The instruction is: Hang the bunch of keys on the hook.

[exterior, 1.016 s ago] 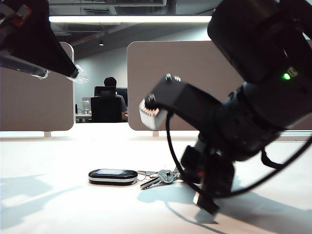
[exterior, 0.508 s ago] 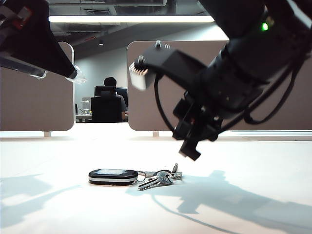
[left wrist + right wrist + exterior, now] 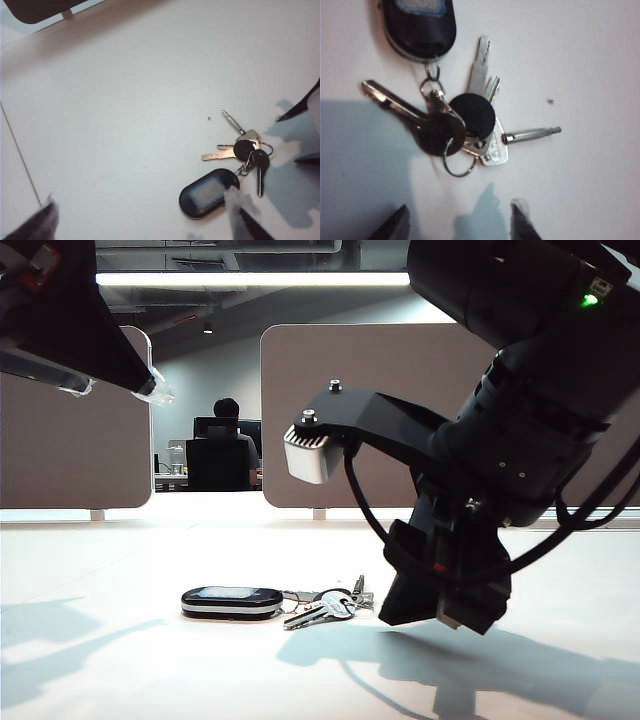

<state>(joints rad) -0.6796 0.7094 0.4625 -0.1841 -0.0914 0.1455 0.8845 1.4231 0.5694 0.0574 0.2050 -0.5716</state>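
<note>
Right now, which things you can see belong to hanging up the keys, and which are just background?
For the job:
- bunch of keys, flat on the table
- right gripper, open beside them
- left gripper, open, raised
- hook: not visible

Background:
- partition panels
- seated person

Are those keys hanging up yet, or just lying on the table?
Lying flat. The bunch of keys rests spread on the white table; neither end effector holds it.

Low table-level exterior camera; both wrist cameras downward, sharing the bunch of keys (image 3: 227,170), right nearer.
</note>
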